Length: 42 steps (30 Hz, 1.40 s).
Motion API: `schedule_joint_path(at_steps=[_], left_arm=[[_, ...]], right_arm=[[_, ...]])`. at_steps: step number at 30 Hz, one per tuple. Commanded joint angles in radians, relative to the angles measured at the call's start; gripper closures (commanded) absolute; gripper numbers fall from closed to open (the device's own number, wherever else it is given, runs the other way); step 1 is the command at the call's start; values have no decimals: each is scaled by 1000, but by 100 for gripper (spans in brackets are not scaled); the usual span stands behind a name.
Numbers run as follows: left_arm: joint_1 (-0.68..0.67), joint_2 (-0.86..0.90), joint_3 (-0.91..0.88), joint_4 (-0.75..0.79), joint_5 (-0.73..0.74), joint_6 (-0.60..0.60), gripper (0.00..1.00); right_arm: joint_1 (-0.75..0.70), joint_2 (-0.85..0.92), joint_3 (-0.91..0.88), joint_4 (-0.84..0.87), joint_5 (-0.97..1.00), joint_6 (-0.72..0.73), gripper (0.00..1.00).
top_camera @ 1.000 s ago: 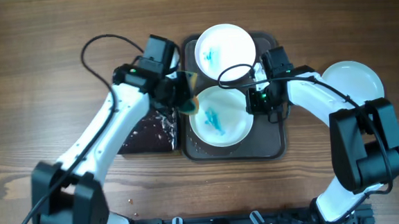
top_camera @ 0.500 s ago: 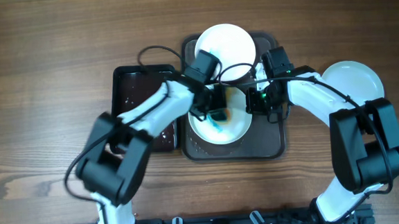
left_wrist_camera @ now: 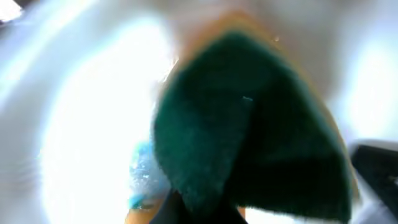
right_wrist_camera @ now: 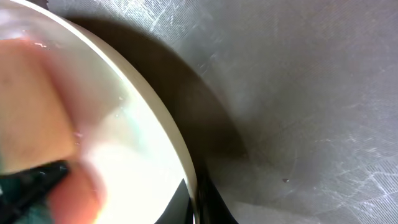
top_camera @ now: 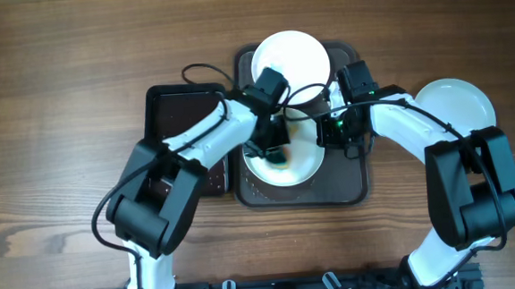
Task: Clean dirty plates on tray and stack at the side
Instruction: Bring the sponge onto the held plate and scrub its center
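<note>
The dark brown tray [top_camera: 350, 188] holds two plates. The far plate [top_camera: 293, 62] has a blue smear. My left gripper [top_camera: 278, 150] is shut on a green and orange sponge [left_wrist_camera: 249, 137] and presses it onto the near plate [top_camera: 305, 164], where a blue smear [left_wrist_camera: 142, 171] shows beside the sponge. My right gripper [top_camera: 327, 133] is shut on the near plate's right rim [right_wrist_camera: 180, 155], one finger inside and one outside, over the tray floor [right_wrist_camera: 298, 93]. A third plate [top_camera: 457, 105] lies on the table to the right of the tray and looks unmarked.
A narrow glossy black tray [top_camera: 180, 122] lies to the left of the brown tray, partly under my left arm. The wooden table [top_camera: 60, 130] surrounds both trays. Cables loop above the far plate.
My left arm has swung right from the black tray's side and brought the sponge onto the near plate. The right gripper has stayed on the plate's rim.
</note>
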Motion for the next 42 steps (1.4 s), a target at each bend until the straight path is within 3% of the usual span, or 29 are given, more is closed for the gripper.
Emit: schedule_joint_path(at_steps=[1,5,9,13,22,29,31,37,42], left_arm=[[91,55,-52,-103,-269,-2,96],[108,55,-52,-90,-211,13,96],[69,55,-52,51,70,50,96],[10,55,-52,178,201,34,96],[-44,33,-52,167,198,26,92],[-11,-67,-52,126,128,51,62],[-11,-73,-52,109,102,51,58],[-12,-69,-52,93,56,50,66],[-14,-69,-52,103,56,51,66]], right_arm=[[0,25,-32,-3,64,26,96],[0,25,-32,-2,64,26,96],[0,25,-32,-3,64,26,96],[0,25,-32,-2,64,26,96],[0,25,-32,-3,64,26,96],[0,25,-32,-3,63,25,96],[0,25,-32,-3,63,25,96],[0,25,-32,-2,63,25,96],[0,25,-32,-1,64,25,96]])
